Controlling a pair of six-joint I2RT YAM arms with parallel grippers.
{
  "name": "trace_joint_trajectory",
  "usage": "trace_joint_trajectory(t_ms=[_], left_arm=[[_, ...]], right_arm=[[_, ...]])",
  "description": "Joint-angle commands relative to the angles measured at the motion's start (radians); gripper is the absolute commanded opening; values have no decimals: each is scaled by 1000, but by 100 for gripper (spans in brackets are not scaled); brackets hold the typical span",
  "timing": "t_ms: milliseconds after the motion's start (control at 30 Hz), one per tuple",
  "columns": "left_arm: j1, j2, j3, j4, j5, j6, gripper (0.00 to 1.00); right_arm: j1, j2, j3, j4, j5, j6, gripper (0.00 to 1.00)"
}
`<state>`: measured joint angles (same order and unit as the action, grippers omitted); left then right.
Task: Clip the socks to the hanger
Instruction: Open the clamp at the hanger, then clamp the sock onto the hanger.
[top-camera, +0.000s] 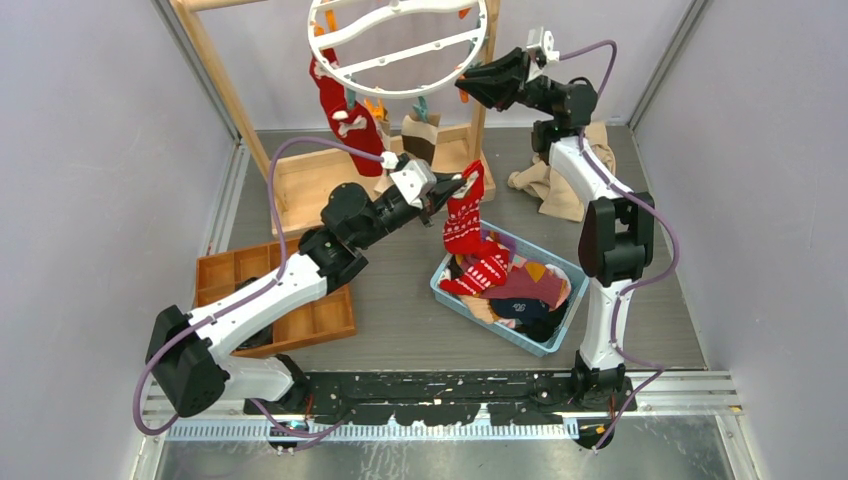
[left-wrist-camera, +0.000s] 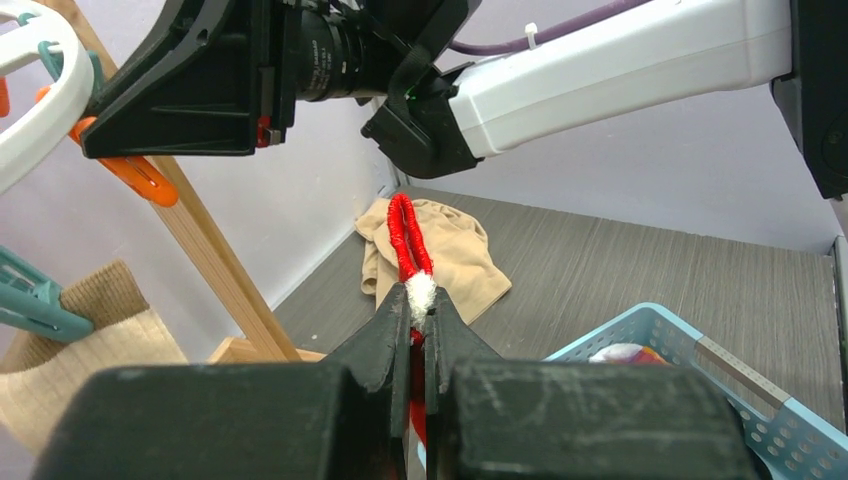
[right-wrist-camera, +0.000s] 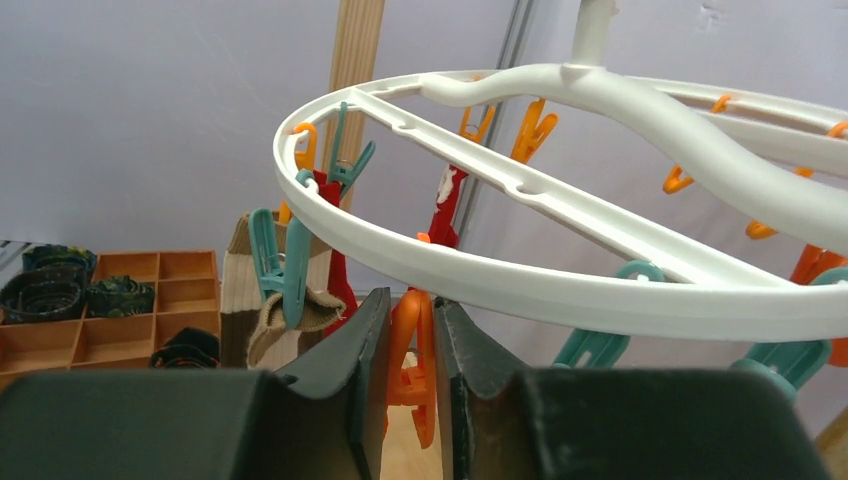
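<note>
The hanger (top-camera: 398, 45), a white ring with orange and teal clips, hangs at the top centre. My right gripper (top-camera: 465, 88) is at its near right rim, and its jaws (right-wrist-camera: 410, 310) are shut on an orange clip (right-wrist-camera: 412, 350) under the rim (right-wrist-camera: 520, 280). My left gripper (top-camera: 462, 185) is below it, shut on the cuff of a red-and-white sock (top-camera: 465, 220) that dangles over the basket. That red cuff (left-wrist-camera: 404, 225) sticks up past the left fingertips. A red sock (top-camera: 345, 115) and a tan-and-brown sock (top-camera: 420, 135) hang clipped on the hanger.
A blue basket (top-camera: 480, 318) holding several more socks stands under the held sock. A wooden compartment tray (top-camera: 270, 295) lies at the left. A beige cloth (top-camera: 560, 185) lies at the back right. The tall wooden frame (top-camera: 215, 75) carries the hanger.
</note>
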<state>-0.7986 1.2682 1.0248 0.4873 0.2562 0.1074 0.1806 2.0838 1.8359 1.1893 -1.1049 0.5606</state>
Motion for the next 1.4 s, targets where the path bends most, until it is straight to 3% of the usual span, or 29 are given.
trace_joint_trajectory(t_ms=[0, 133, 267, 433, 800, 1067, 1367], left_arm=[[-3, 8, 62, 12, -45, -11, 0], [-4, 31, 109, -49, -125, -8, 0], [-2, 48, 137, -114, -274, -12, 0], [4, 83, 153, -143, -353, 44, 0], [22, 189, 214, -37, -491, 76, 0], [22, 216, 190, 44, -548, 59, 0], [22, 249, 198, 58, -608, 36, 0]], right_arm=[[6, -72, -33, 29, 2, 18, 11], [13, -128, -93, -64, 25, -47, 6], [30, -212, -154, -307, 90, -217, 4], [53, -277, -165, -568, 164, -330, 2], [155, -389, -162, -994, 430, -543, 1], [229, -432, -163, -1112, 647, -555, 1], [263, -435, -143, -1168, 754, -538, 0]])
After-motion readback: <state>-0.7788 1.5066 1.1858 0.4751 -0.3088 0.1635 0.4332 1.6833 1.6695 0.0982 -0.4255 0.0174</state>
